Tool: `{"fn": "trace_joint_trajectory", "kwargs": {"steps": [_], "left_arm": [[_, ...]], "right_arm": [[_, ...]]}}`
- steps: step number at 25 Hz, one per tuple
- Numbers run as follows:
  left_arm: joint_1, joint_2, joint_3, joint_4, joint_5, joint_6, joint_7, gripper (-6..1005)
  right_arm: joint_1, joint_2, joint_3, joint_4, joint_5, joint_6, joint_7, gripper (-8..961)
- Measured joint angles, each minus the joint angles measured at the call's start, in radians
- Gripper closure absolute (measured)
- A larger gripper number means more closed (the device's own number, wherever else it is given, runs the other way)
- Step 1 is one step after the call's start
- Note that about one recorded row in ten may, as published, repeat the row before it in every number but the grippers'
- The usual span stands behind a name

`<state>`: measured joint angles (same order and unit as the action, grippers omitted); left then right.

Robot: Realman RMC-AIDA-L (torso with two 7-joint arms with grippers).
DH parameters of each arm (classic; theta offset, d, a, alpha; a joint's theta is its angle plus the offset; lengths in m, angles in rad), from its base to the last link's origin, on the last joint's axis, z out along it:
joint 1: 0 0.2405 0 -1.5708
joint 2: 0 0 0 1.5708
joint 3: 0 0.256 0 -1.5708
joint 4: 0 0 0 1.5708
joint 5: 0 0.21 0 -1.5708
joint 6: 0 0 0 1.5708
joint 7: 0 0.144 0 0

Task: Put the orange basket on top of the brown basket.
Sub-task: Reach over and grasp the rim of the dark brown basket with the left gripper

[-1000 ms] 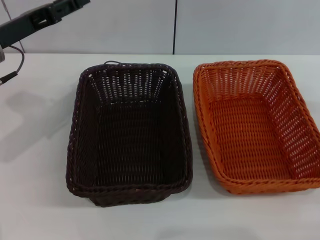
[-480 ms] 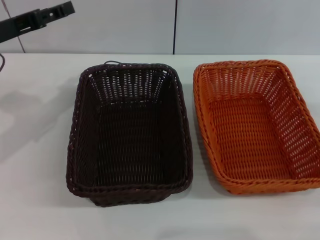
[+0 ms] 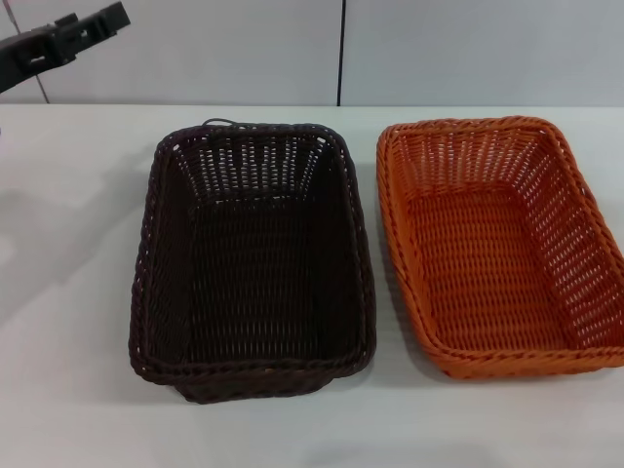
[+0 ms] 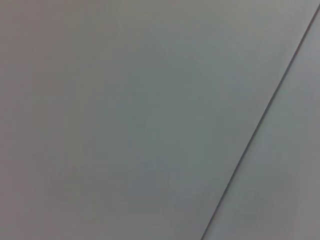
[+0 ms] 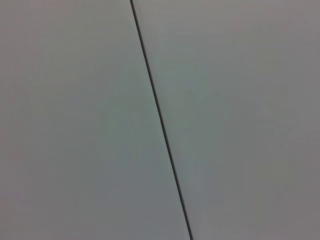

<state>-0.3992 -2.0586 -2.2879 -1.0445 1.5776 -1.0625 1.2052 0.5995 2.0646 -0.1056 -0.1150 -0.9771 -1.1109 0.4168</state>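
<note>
The orange basket (image 3: 497, 244) sits on the white table (image 3: 68, 322) at the right, empty and upright. The brown basket (image 3: 252, 258) sits beside it at the centre, empty, with a narrow gap between the two. My left gripper (image 3: 97, 24) shows only as a dark shape at the top left corner, raised high and well away from both baskets. My right gripper is out of the head view. Neither wrist view shows a basket or fingers.
A grey panelled wall (image 3: 468, 49) with a dark vertical seam (image 3: 341, 49) stands behind the table. The left wrist view shows only wall and a seam (image 4: 260, 120), and so does the right wrist view with its seam (image 5: 160, 120).
My left arm has drawn left toward the picture's left edge, and less of it shows now. The baskets have not moved.
</note>
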Motion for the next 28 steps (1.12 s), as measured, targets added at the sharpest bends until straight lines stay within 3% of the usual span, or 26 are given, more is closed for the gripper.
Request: {"fn": "trace_joint_trajectory", "kwargs": {"steps": [4,6,9,11,16,28], "left_arm": [[0.013,0.000,0.003,0.022,-0.077,-0.008,0.068,138],[0.028,-0.002,0.008,0.108,-0.278,-0.057,0.257,138],[0.025,-0.003,0.008,0.162,-0.356,-0.088,0.349,138],[0.011,-0.003,0.003,0.265,-0.479,-0.161,0.504,138],[-0.006,-0.003,-0.001,0.383,-0.614,-0.234,0.634,139],[-0.017,-0.002,0.006,0.419,-0.642,-0.243,0.662,139]], "right_arm": [[0.001,0.000,0.001,0.000,0.000,-0.001,0.000,335],[0.003,0.000,0.001,0.000,0.000,0.000,0.000,335],[0.003,0.000,0.001,0.000,0.000,-0.002,0.000,335],[0.006,0.000,0.001,0.000,0.000,-0.004,0.001,335],[0.010,0.000,0.001,-0.001,0.000,-0.005,0.001,335],[0.017,-0.003,0.001,-0.008,0.000,0.002,0.002,336]]}}
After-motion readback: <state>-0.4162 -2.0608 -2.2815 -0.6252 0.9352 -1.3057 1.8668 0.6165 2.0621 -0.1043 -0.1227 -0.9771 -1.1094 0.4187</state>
